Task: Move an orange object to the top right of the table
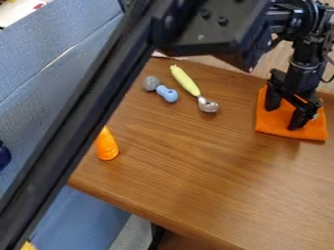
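The black gripper (pixel 285 114) is at the right of the view, pointing down over a folded orange cloth (pixel 274 121). Its two fingers stand apart, with orange fabric showing between them; whether the tips touch the cloth, I cannot tell. The cloth lies flat near the upper right of the wooden table (pixel 196 166). A second orange thing, tapered like a carrot (pixel 107 146), is near the table's left edge, just right of a black bar.
A yellow-handled scoop (pixel 186 80) and a blue and grey toy (pixel 167 93) lie at the upper middle of the table. The black bar crosses the left side diagonally, in front of a blue padded surface (pixel 39 73).
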{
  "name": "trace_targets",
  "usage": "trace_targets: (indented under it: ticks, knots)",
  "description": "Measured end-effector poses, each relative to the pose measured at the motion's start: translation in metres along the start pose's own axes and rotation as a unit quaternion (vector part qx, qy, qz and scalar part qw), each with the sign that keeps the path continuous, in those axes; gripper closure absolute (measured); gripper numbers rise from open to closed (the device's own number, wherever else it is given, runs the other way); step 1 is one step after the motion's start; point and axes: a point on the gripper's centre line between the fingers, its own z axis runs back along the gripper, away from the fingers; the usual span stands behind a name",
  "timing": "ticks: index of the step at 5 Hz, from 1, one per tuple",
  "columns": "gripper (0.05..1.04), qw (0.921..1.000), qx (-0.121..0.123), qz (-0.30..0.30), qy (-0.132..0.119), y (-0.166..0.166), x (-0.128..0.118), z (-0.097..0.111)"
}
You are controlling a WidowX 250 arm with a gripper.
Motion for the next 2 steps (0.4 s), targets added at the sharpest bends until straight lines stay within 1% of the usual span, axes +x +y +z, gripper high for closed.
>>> trace_targets:
  ticks: [1, 2]
  knots:
    - [0.084, 1.0, 0.001, -0.005, -0.003, 0.0004, 0.0013, 0.0011]
    - [0.083, 1.0, 0.001, -0.007, 0.0, -0.0009, -0.0012, 0.0008]
